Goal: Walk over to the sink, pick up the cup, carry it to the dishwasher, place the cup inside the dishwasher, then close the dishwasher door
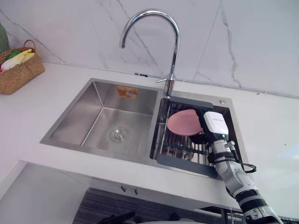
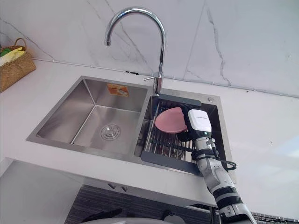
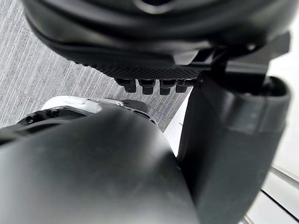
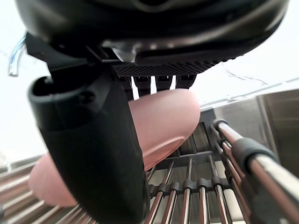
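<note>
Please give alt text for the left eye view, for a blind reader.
The robot's right hand reaches down to a pink cup lying on a dark rack in the right basin of a steel sink. A curved tap rises behind; a woven basket sits on the white counter at far left.

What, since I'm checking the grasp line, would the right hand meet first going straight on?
The pink cup in the dish rack. It sits between the right hand's fingers, though depth is unclear.
</note>
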You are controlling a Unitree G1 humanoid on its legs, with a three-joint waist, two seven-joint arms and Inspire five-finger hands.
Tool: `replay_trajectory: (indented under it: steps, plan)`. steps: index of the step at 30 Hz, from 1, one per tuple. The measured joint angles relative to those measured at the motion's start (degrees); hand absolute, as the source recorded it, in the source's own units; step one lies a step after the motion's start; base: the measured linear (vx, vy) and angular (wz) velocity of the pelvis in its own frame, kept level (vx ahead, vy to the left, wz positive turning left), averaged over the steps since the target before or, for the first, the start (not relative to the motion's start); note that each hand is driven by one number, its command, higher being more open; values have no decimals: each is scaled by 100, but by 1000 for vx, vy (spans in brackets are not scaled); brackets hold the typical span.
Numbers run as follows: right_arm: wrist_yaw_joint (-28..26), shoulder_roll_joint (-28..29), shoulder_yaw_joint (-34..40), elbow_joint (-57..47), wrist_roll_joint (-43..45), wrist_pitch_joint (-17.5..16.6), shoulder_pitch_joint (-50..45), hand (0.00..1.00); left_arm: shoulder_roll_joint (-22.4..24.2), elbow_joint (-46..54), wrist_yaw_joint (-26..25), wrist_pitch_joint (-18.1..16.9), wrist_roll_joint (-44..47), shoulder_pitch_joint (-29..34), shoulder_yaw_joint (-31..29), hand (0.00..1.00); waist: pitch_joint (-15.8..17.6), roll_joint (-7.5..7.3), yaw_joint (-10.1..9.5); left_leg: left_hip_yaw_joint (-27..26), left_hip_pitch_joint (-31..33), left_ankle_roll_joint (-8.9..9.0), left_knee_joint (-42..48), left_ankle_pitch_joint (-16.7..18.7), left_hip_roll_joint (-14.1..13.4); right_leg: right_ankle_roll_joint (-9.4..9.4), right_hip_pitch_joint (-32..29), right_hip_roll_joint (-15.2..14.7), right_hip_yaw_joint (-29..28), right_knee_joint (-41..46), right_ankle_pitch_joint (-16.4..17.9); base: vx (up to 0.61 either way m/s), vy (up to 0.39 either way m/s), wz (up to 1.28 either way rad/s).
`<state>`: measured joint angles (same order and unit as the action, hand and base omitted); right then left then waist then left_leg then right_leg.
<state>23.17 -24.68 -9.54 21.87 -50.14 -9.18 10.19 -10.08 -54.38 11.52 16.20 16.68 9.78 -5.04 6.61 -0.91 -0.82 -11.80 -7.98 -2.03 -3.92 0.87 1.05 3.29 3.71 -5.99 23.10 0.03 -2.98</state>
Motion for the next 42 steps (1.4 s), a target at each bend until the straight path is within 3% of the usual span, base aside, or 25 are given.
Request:
replay_trajectory:
  steps: [5, 19, 23, 28, 32, 34, 38, 42]
  plan:
    - [72, -229, -156, 196, -410, -77, 107, 0, -1, 5, 27, -40, -89, 0, -1, 100, 2, 2, -62, 39, 42, 4, -3, -31, -6, -9, -20, 1, 46, -8, -6, -15, 5, 5]
    - [135, -626, -212, 217, -409, -506, 393, 0, -12, 29, 47, -109, -90, -6, 0, 100, 45, 5, -105, 35, 75, 10, -8, -38, -10, -9, -53, 9, 24, -26, -13, 0, 0, 0]
    - [179, -814, -84, -326, -258, -662, 391, 0, -9, 32, 48, -164, -88, 7, -15, 100, 104, -2, -37, -1, 62, 16, -6, -34, -12, -9, -65, 9, -28, -9, -14, -9, 7, -4]
    - [207, -765, 872, -1541, 1380, -996, 371, 0, 58, 27, 46, -165, -89, 47, -212, 100, 113, 5, 27, -237, -23, 51, 3, 22, -18, -7, -83, 30, -245, 4, -33, -2, 24, -22]
    - [538, -206, 2546, -2685, 3188, -1077, 170, 0, 97, -33, 37, -175, -89, 48, -236, 100, 115, 7, 88, -427, -99, -8, 54, 136, -29, -6, -80, 59, -431, -2, -39, 13, 28, -25]
    - [862, -29, 3128, -2960, 3653, -1133, 31, 0, 90, -129, 27, -208, -90, 50, -235, 100, 115, 6, 176, -504, -131, -18, 56, 170, -29, -5, -80, 69, -494, 1, -39, 26, 36, -24]
    - [1324, 373, 4136, -3194, 3949, -1144, -494, 0, 76, -259, -2, -231, -102, 36, -226, 100, 112, 12, 387, -704, -173, -29, 112, 264, -39, -4, -155, 85, -697, 105, -34, 18, 40, -28]
    - [1520, 820, 4691, -3210, 3924, -879, -1057, 0, 59, -280, -8, -121, -274, -12, -227, 100, 143, -10, 517, -1124, -154, -65, 198, 348, -47, -10, -508, 94, -999, 423, -28, -41, 54, -50]
